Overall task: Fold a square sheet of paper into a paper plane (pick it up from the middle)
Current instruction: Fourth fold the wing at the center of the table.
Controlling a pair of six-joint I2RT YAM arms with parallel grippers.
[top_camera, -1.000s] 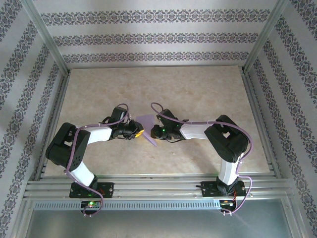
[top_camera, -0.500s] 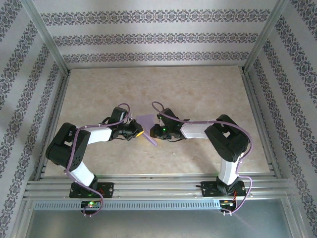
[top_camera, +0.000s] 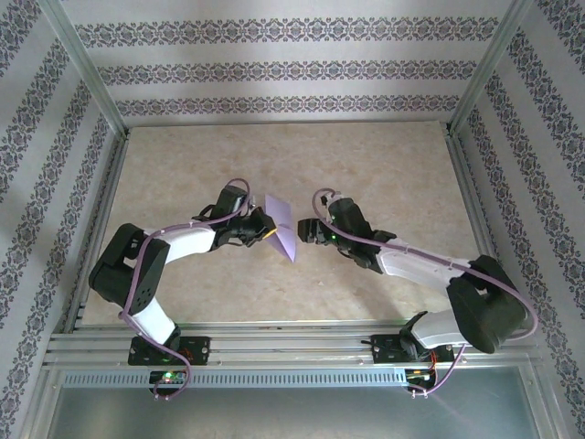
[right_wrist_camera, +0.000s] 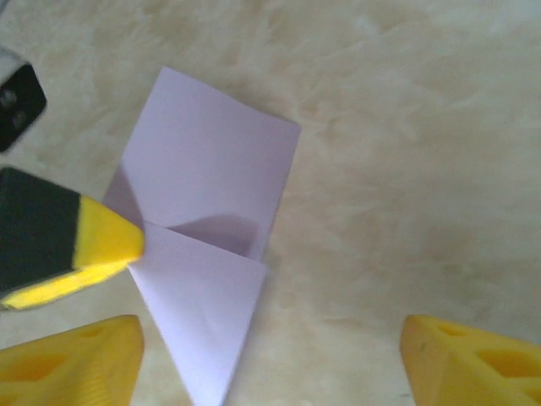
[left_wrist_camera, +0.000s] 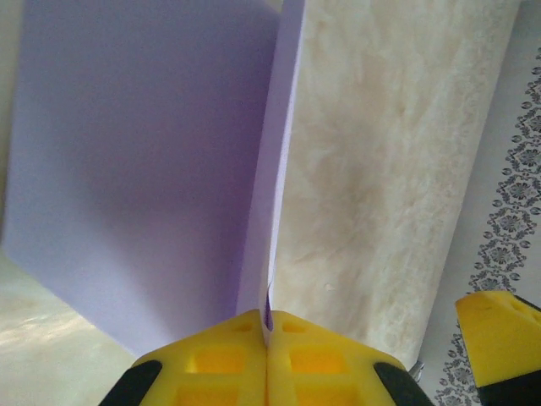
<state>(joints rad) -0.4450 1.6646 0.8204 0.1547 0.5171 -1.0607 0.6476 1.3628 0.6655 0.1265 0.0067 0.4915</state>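
My right gripper [top_camera: 313, 230] just let go and backed off, jaws spread. My left gripper [left_wrist_camera: 268, 338] alone pinches the sheet [right_wrist_camera: 211, 169] ahead of it. I judge the handover done.

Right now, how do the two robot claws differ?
The left gripper is shut, pinching the paper at its edge; the right gripper is open, holding nothing. The left gripper touches the paper; the right gripper sits apart from it. Both have yellow fingertips.
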